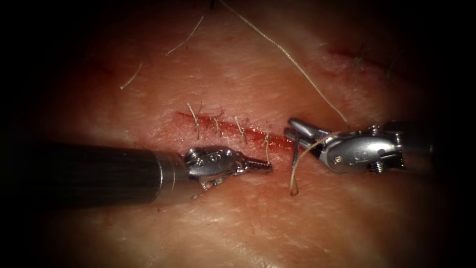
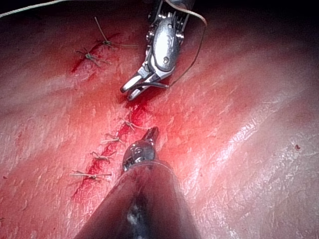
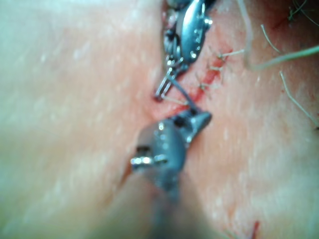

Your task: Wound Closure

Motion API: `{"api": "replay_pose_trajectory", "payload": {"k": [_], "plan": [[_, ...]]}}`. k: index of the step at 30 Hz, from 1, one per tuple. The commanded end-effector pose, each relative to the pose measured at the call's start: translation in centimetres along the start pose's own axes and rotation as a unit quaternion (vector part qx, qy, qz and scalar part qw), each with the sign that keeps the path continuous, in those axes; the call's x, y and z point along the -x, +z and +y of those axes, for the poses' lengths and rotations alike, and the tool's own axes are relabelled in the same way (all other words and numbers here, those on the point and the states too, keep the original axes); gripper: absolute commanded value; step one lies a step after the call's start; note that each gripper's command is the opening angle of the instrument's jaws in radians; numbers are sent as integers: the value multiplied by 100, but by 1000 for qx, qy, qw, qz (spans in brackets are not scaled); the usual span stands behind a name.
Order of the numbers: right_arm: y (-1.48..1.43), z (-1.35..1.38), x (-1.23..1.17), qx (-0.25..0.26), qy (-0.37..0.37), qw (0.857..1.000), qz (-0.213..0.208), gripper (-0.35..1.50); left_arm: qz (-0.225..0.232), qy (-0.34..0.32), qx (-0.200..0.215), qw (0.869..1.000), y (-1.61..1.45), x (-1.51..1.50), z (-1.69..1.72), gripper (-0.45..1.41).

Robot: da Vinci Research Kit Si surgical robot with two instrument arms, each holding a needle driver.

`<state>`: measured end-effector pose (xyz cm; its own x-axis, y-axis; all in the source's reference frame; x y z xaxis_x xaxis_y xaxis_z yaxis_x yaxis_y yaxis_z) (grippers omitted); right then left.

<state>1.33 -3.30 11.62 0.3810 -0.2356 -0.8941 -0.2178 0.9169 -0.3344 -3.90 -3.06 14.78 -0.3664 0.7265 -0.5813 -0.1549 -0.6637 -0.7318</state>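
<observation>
The left tool (image 1: 258, 166) lay just below the cut (image 1: 233, 130), jaws together and holding the loose thread end of the nearest stitch. The right tool (image 1: 297, 135) sat at the cut's right end, jaws apart around the needle (image 1: 295, 158), which hung down over the tissue (image 1: 248, 218); whether its tip was in the tissue could not be told. Thread (image 1: 292, 59) ran up and left. Four stitches (image 1: 218, 124) crossed the cut, with loose thread ends (image 1: 186, 37) farther up.

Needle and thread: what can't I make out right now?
Needle: upper end hidden behind the right tool, endoscope view; blurred in the right wrist view; entry into the tissue too small to tell.
Thread: far end cut off by the endoscope view's top edge.
</observation>
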Motion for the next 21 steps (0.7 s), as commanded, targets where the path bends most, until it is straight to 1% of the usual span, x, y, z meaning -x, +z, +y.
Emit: {"api": "replay_pose_trajectory", "payload": {"k": [1,8,14,21], "plan": [[9,-4,3,-3,15,1000,4,-35,0,-1,0,1000,9,3,-1,-3],[11,2,8,-4,58,998,10,-35,0,-2,0,1000,11,1,-2,-3],[11,10,7,2,64,998,17,-35,0,-2,-1,1000,11,1,-2,-3],[12,11,9,1,64,998,18,-35,1,-2,-2,1000,11,2,-2,-3]]}}
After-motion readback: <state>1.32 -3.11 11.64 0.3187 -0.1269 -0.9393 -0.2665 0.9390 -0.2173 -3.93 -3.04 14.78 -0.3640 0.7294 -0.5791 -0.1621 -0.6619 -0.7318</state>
